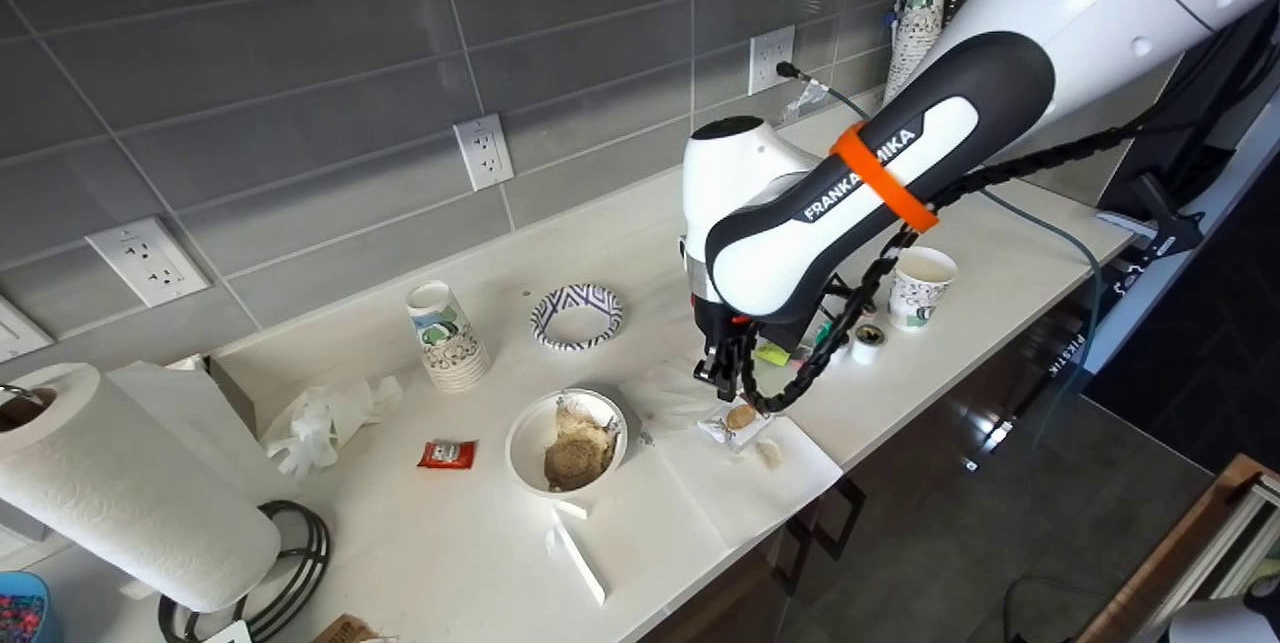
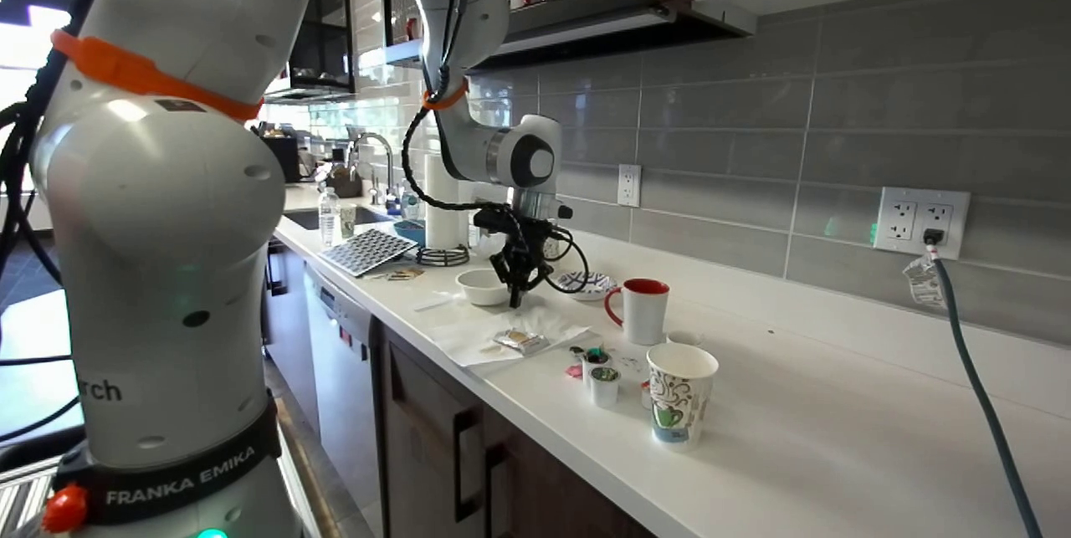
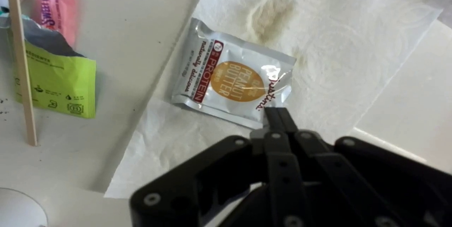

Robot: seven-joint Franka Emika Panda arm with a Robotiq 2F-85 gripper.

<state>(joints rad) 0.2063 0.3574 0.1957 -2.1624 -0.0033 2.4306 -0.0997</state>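
My gripper (image 3: 280, 115) is shut, its black fingertips together with nothing seen between them. In the wrist view the tips overlap the corner of a silver peanut butter packet (image 3: 235, 80). An exterior view has the gripper (image 2: 516, 301) hanging above the counter, apart from the packet (image 2: 520, 340). Beneath the packet lies a white paper towel (image 3: 353, 50) with a pale brown powder patch (image 3: 272, 18). Beside the gripper stands a white bowl (image 1: 517, 448) holding pale and brown powdery food. A torn green packet (image 3: 65, 82), a wooden stick (image 3: 23, 61) and a pink sweetener packet (image 3: 65, 11) lie left of the towel.
A red and white mug (image 2: 644, 312), small pods (image 2: 604, 387) and a paper cup (image 2: 682, 396) stand close by. A patterned bowl (image 1: 545, 328), stacked cups (image 1: 452, 348), a red packet (image 1: 447, 454), white strips (image 1: 580, 558) and a paper towel roll (image 1: 140, 493) are on the counter.
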